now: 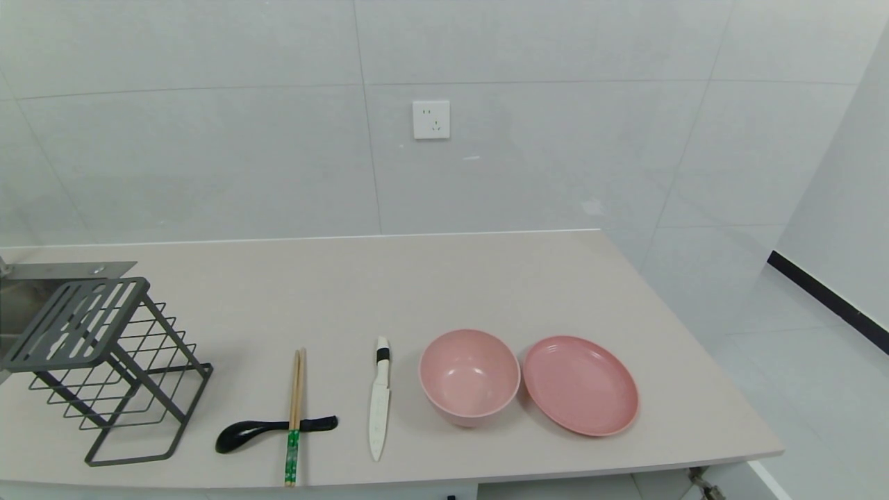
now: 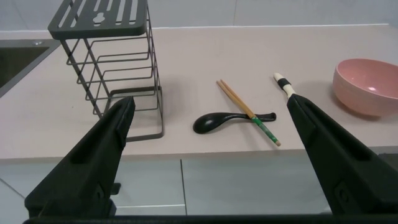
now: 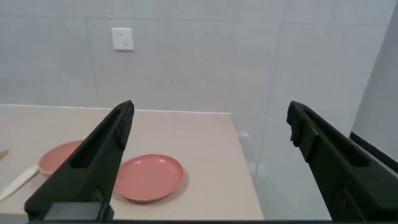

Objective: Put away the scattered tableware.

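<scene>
Along front of tabletop (image 1: 430,285), L to R in head view:
- Dark grey wire rack (image 1: 104,361), slotted flat top, upright, open wire sides; just beside sink (image 1: 21,298) at far L.
- Black spoon (image 1: 264,430), glossy, lying crosswise, bowl end toward rack.
- Chopsticks (image 1: 296,410), wooden pair w/ green patterned ends toward front edge, lying side by side, laid across spoon handle and touching it.
- Knife (image 1: 379,403), all white exc. black band on handle, flat on tabletop, tip toward front edge, apart from chopsticks and bowl.
- Pink bowl (image 1: 469,375), upright, deep, smooth inside.
- Pink plate (image 1: 580,385), shallow, same pink, raised rim; R of bowl, rims touching or nearly so, can't tell which.

White socket (image 1: 431,119) on tiled wall behind.

Left gripper (image 2: 210,106): off front edge of tabletop, facing spoon and chopsticks, well apart from them; black jaws spread wide, holding nothing.

Right gripper (image 3: 210,109): off tabletop's R end, facing plate and wall; black jaws likewise spread wide, nothing between.
</scene>
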Robot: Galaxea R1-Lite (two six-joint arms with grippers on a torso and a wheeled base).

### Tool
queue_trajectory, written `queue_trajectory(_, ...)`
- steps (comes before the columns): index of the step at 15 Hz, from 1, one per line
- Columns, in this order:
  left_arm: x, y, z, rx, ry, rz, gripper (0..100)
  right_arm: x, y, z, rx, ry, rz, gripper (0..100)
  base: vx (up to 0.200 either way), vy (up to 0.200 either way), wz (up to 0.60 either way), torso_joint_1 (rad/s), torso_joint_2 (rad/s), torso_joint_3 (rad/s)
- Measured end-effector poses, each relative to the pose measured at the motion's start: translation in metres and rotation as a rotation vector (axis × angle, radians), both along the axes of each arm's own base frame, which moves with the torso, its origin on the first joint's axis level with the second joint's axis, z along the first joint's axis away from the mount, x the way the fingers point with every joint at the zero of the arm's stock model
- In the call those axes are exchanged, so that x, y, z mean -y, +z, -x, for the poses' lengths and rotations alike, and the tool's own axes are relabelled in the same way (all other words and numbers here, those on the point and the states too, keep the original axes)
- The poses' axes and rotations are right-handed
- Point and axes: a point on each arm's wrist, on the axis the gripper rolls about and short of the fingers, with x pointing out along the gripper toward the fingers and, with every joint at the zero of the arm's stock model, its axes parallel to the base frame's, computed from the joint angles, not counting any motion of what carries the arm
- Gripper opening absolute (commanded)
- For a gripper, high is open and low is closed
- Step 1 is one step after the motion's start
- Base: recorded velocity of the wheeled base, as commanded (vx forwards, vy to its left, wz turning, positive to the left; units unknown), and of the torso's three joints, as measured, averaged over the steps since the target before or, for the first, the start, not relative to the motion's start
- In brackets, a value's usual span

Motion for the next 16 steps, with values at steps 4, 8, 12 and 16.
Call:
queue_trajectory(4,0.000,0.000,0.000,0.000,0.000,0.000,100,-0.003,0.006,-0.016,-0.195,0.149,0.028,100,0.000,0.000,0.00,0.000,0.00,0.000)
queue_trajectory(8,0.000,0.000,0.000,0.000,0.000,-0.001,100,-0.005,0.022,-0.039,-0.329,0.256,0.035,100,0.000,0.000,0.00,0.000,0.00,0.000)
queue_trajectory(12,0.000,0.000,0.000,0.000,0.000,-0.001,100,-0.007,0.028,-0.058,-0.382,0.341,0.043,100,0.000,0.000,0.00,0.000,0.00,0.000)
queue_trajectory(16,0.000,0.000,0.000,0.000,0.000,-0.001,100,-0.013,0.030,-0.085,-0.427,0.393,0.054,100,0.000,0.000,0.00,0.000,0.00,0.000)
